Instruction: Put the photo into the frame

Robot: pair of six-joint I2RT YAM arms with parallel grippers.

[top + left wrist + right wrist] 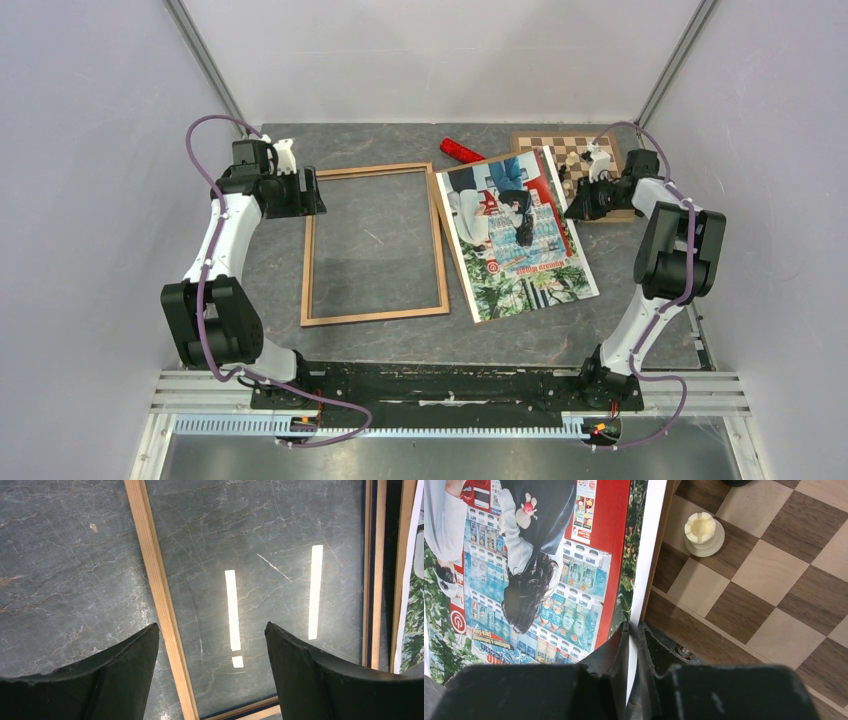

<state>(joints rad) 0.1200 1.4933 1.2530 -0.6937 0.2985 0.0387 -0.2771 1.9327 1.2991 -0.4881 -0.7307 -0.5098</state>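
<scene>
Your right gripper (633,626) on the edge of the photo (549,570), chessboard (749,595) to its right, frame (155,590) rail under your left gripper (211,626).

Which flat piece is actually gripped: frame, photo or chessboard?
The photo, its white edge pinched by the right gripper; frame and chessboard lie ungripped.

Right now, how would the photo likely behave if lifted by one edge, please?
The photo looks thin and wide, so it would probably droop away from the grip. As a flat sheet it is likely light, and could slide easily.
</scene>
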